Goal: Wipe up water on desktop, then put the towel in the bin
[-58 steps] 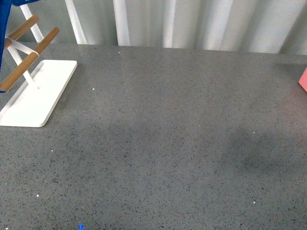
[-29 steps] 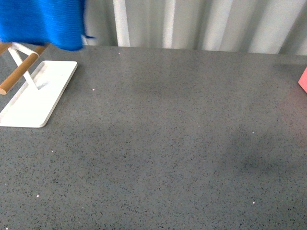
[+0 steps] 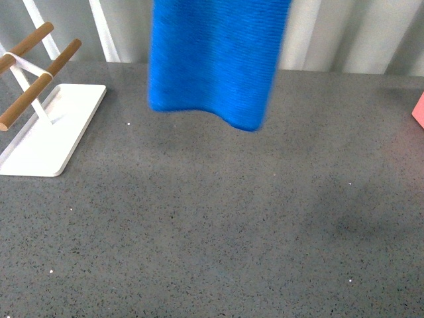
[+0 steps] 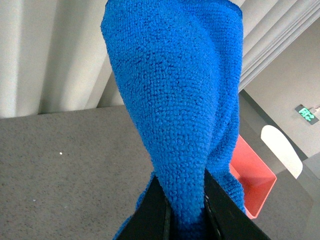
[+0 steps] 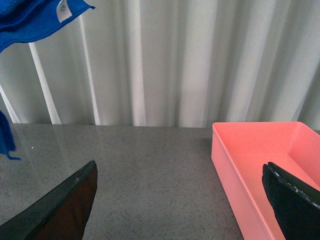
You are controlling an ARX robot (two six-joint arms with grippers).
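Note:
The blue towel (image 3: 212, 59) hangs in the air over the far middle of the dark-grey desktop (image 3: 232, 218), its lower edge clear of the surface. In the left wrist view my left gripper (image 4: 182, 200) is shut on the towel (image 4: 175, 100), which bunches up between the two black fingers (image 4: 157, 212). The pink bin (image 4: 252, 180) stands beyond it. My right gripper (image 5: 180, 200) is open and empty above the desktop (image 5: 150, 165), beside the bin (image 5: 250, 150). A towel corner with a white tag (image 5: 35, 17) shows high up in the right wrist view. I cannot make out water; a faint darker patch (image 3: 351, 218) lies right of centre.
A white rack base (image 3: 50, 132) with wooden bars (image 3: 30, 93) stands at the far left of the desktop. Only an edge of the bin (image 3: 419, 109) shows at the right border of the front view. Pale curtains (image 3: 331, 33) hang behind the table.
The towel has swung from above the rack at the far left rightwards to the far middle of the desktop, and now hangs lower in view.

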